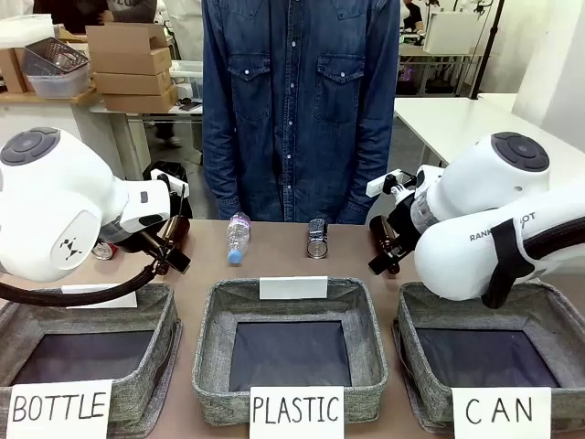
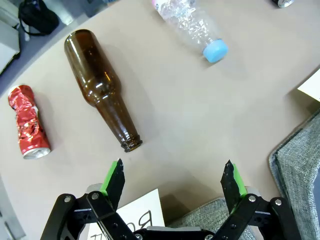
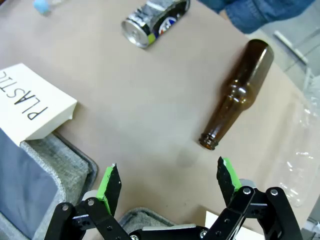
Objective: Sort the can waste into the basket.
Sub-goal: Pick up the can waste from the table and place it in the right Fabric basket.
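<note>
Beige tabletop (image 2: 200,110) lies under both grippers. The left gripper (image 2: 173,181) stands wide and empty; the crumpled shiny red can (image 2: 29,122) lies ahead, well off to its left. The right gripper (image 3: 167,184), equally wide and empty, hangs just beyond the CAN basket (image 1: 558,297), with the dented dark can (image 3: 155,19) far ahead.

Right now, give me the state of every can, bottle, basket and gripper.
red can: crushed, lying on table
dark can: lying on its side
brown bottle under left wrist: lying, uncapped
brown bottle under right wrist: lying, uncapped
plastic bottle: lying, blue cap on
CAN basket: empty where visible
PLASTIC basket: empty
BOTTLE basket: empty
left gripper: open, empty
right gripper: open, empty
</note>
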